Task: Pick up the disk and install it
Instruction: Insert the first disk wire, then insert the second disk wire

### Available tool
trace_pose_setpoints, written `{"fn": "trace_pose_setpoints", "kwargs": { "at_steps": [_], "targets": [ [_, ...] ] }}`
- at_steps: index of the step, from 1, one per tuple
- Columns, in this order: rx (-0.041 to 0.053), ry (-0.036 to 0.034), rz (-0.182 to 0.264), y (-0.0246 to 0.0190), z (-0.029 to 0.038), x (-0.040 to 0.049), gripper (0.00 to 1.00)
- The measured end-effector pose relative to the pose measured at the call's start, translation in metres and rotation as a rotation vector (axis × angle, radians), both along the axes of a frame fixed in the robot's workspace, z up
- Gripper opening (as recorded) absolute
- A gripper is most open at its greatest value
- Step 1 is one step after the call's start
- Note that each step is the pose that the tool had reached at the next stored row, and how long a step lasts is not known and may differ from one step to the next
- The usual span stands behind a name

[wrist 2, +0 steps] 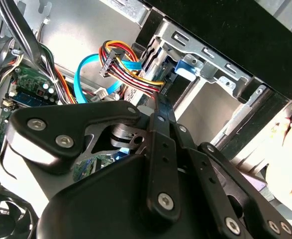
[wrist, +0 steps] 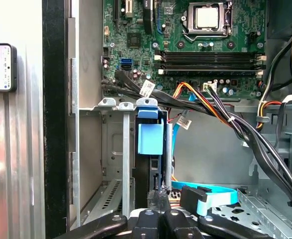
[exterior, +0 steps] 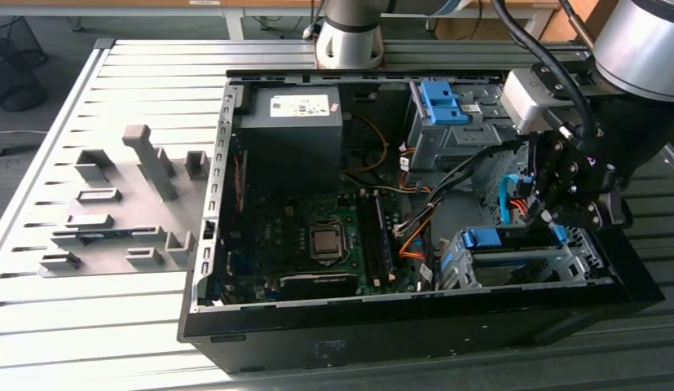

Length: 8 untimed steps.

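claw (exterior: 561,213) closed above drive cage (exterior: 483,269); disk (exterior: 511,262) seated in cage

The arm (exterior: 641,49) is a thick silver-grey cylinder with black cables running along it. Its tool (exterior: 576,191) is matt black: flat linked bars (joined by round silver screws), with a light grey box (exterior: 525,98) mounted just above.

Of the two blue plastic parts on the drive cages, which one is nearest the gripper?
The blue part on the front cage, just below the gripper. The other tops the rear cage, by the arm's base.
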<state>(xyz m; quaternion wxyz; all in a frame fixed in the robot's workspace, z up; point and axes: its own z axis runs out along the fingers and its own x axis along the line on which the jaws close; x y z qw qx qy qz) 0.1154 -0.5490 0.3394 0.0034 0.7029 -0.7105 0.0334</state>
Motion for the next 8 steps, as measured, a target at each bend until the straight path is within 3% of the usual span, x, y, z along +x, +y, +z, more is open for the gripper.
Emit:
{"fn": "trace_pose_setpoints", "kwargs": {
  "at_steps": [8],
  "targets": [
    [-0.0001,0.0000,0.000,0.0000,0.0005,0.0000,0.11]
  ]
}}
